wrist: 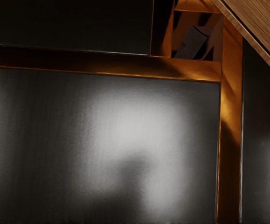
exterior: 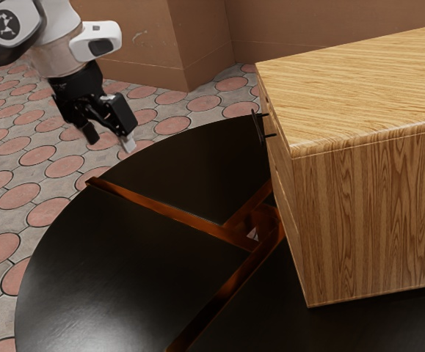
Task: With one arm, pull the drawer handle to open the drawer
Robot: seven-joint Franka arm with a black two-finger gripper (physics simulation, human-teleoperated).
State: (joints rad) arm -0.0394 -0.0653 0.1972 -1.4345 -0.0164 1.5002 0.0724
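approach is the step in hand: nothing is gripped yet. the arm [exterior: 58,44] comes in at the exterior view's upper left, and its jaws hang above the far edge of the table [exterior: 109,279], spread apart with nothing between them and tipped down toward the exterior view's right.

the handle [exterior: 260,126] is a small dark loop sticking out of the narrow front face of the cabinet [exterior: 359,183], near its top edge and well apart from the jaws. the drawer [exterior: 278,158] behind it looks flush with the cabinet front, so i judge it shut, though that face is seen almost edge-on and its seams are hard to read.

in the wrist view the hand looks down on a glossy black table panel [wrist: 102,140], crossed by the brown frame bars [wrist: 102,63], with a corner of the cabinet [wrist: 260,23] at one side.

next move, as i judge it: carry the jaws across the table toward the exterior view's right to the handle's height, turn the hand so the fingers straddle the loop from two sides, close on it, then draw straight back out from the cabinet front. the loop is thin, so a poor line-up could make the fingers slip off it or knock the cabinet face.
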